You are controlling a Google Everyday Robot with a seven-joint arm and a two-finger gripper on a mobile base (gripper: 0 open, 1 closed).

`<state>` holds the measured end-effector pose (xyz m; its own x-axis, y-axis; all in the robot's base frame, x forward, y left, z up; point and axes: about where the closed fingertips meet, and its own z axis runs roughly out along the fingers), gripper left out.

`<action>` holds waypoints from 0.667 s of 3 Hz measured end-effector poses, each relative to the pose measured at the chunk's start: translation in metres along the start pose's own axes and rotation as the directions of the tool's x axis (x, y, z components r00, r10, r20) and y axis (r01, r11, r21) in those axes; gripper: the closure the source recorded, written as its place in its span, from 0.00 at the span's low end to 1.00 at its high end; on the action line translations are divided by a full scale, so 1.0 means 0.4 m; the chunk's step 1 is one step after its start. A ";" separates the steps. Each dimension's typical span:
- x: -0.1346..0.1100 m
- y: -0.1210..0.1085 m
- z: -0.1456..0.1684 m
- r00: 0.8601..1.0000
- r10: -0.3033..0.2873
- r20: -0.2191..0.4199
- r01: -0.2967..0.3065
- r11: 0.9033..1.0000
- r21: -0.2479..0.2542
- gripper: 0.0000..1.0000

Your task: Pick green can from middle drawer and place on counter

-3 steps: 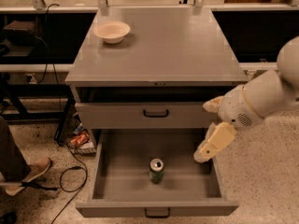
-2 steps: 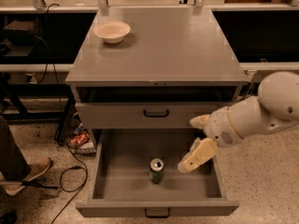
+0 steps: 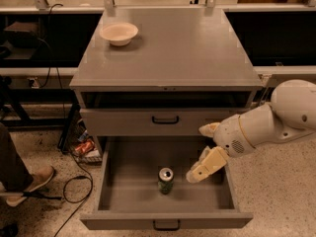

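In wide grey metal middle drawer [image 3: 128, 177], small green aluminium can [image 3: 165, 180] upright just beside cream end effector [image 3: 196, 154], toward drawer centre; fingers [image 3: 205, 166] spread.

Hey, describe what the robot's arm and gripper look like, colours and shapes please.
The arm is smooth white, built of rounded, bulbous segments, with a thin yellowish ring near the wrist and a small dotted grille patch beside it. No loose cables show. The gripper, above the open middle drawer to the right of the green can, is cream-yellow and blockier.
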<state>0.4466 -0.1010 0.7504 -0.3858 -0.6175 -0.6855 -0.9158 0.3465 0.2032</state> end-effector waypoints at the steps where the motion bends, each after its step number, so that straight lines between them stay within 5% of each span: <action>1: 0.066 -0.045 0.096 0.993 0.048 0.106 -0.046 0.999 -0.021 0.00; 2: 0.123 -0.126 0.209 0.978 0.090 0.190 -0.092 0.996 0.001 0.00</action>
<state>0.4832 -0.0897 0.6479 -0.4383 -0.4381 -0.7848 -0.8762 0.4028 0.2644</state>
